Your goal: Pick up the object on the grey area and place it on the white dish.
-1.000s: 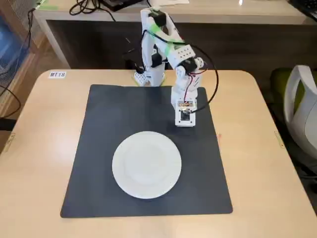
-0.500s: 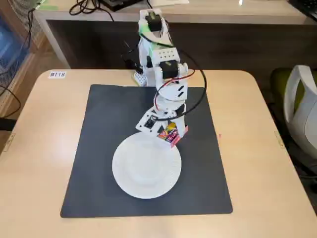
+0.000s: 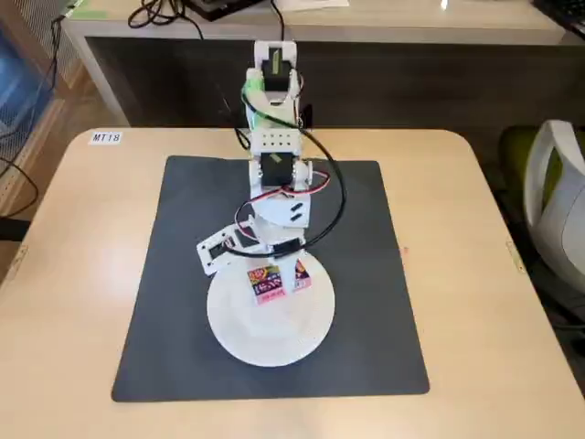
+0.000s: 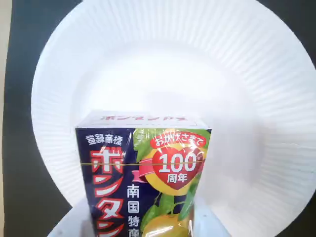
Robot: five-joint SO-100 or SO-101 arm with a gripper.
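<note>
Because the bench (image 3: 73, 274) only carries everything, you can ignore it; the dark grey mat (image 3: 366, 302) spread across it lies beneath and all round the tool, and its work as the pick-up area looks finished. Directly under the tool sits the white paper plate (image 3: 274, 338), with fluted rim, which fills most of the wrist view (image 4: 276, 123), so you are already lined up over the target. Between the jaws of the tool (image 3: 279, 279) you have the small candy box (image 4: 143, 182), navy and yellow with red Japanese lettering and a "100" badge; the tool is clamped on it, and it lies roughly flat rather than standing on end. Its far end hangs over the plate's middle, apparently just above it, though contact cannot be judged. Release looks like your next step; expect the box to settle flat as it lands.
</note>
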